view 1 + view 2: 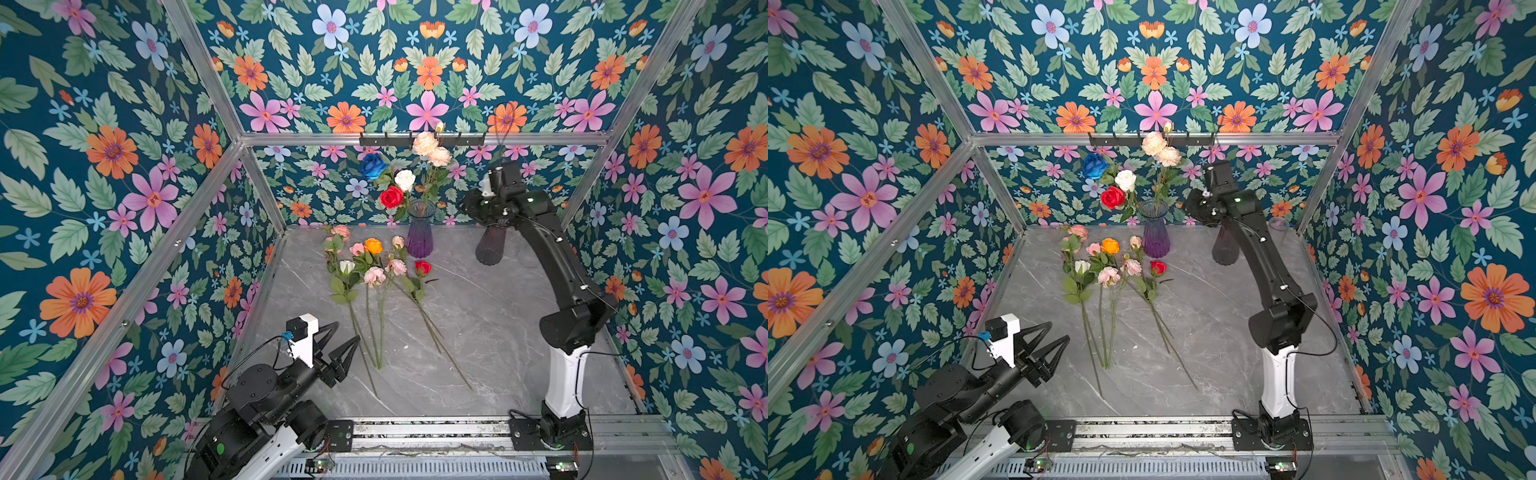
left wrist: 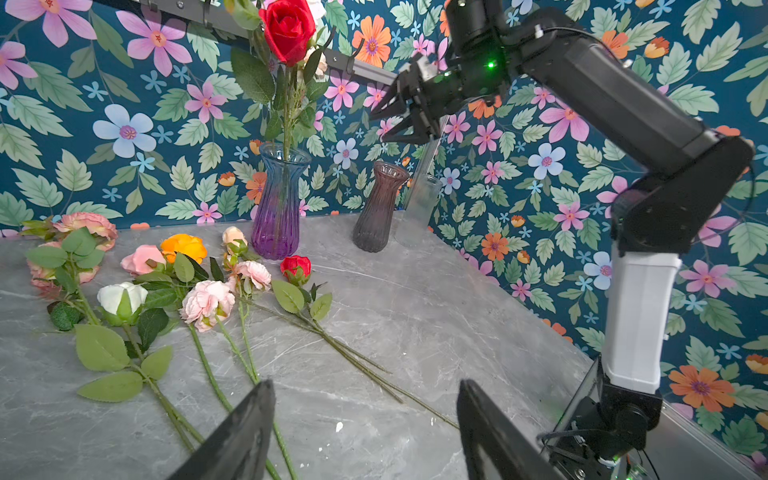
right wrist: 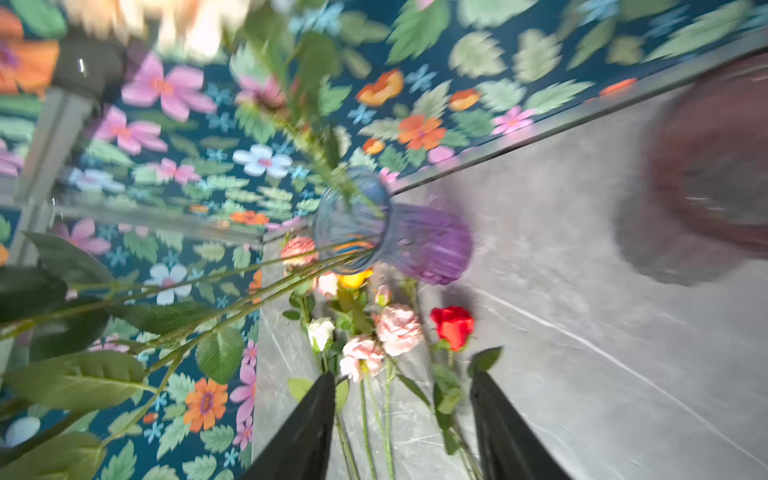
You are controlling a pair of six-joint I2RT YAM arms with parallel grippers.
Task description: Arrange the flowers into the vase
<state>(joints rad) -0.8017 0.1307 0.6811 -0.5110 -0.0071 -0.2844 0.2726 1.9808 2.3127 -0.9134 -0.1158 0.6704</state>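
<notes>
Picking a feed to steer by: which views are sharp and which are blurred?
Right wrist view: motion-smeared, the blue-to-purple ribbed glass vase and dark smoky ribbed vase soft-edged. Left wrist view: crisp on the artificial flowers lying on the grey marbled tabletop. Both top views: sharp, evenly lit.

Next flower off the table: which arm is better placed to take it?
Probably the left. The left tool, open, sits high above the stem ends of the flowers lying on the table; the right tool, also open and empty, hangs high near the purple vase.
</notes>
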